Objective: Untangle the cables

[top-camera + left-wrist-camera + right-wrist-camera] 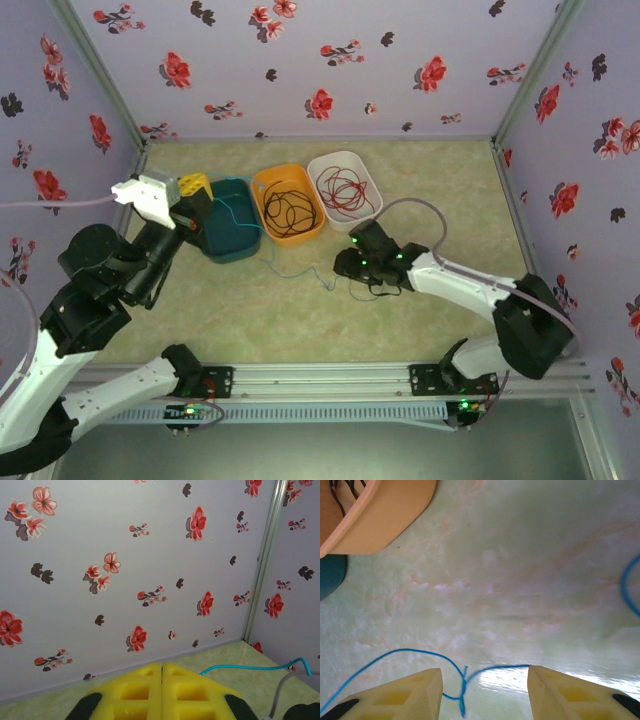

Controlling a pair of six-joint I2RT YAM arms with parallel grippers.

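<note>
Hovering by the teal bin [235,248], the left claw [193,187] has its fingers pressed together; whether it pinches the blue cable [410,651] I cannot tell. That cable trails from the teal bin onto the tabletop [300,320]. The black cable [290,208] lies in the orange bin [295,237] and the red cable [345,192] in the white bin [340,158]. The right claw [485,672] stands apart, astride the blue tail. Blue looks like the last to sort; next, probably, close on the tail and carry it left.

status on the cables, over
left claw shut, raised near wall. right claw open over blue cable on table, not gripping. black cable in orange tub, red cable in white tub. tubs not blocking.
</note>
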